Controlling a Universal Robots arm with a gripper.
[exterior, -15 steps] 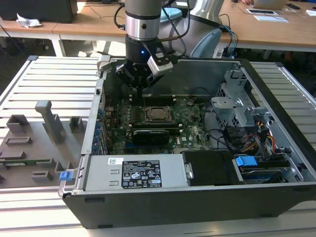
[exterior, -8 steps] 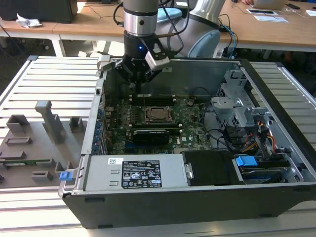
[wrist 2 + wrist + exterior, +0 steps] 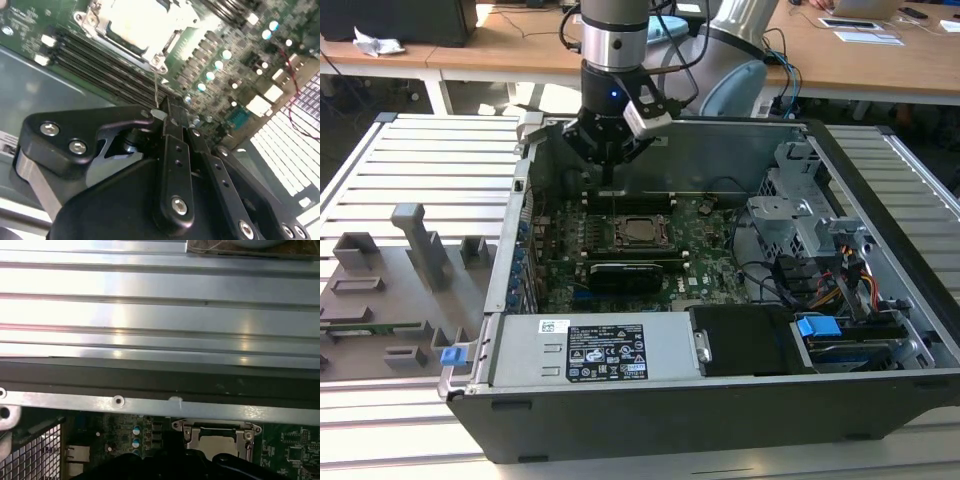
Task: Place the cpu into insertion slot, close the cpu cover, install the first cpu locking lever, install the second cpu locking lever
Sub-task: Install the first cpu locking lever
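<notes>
Gripper (image 3: 607,170) hovering over the socket, fingers pinched together, nothing visibly held.
The cpu (image 3: 638,231) sits in the slot under its cover (image 3: 134,27); lever work wants a slow, square descent, I'd say.

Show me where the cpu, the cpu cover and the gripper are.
cpu (image 3: 638,232), exterior view, middle of its metal top.
cpu cover (image 3: 621,243), exterior view, corner of the frame beside the chip.
gripper (image 3: 608,178), exterior view, between its fingertips.
</notes>
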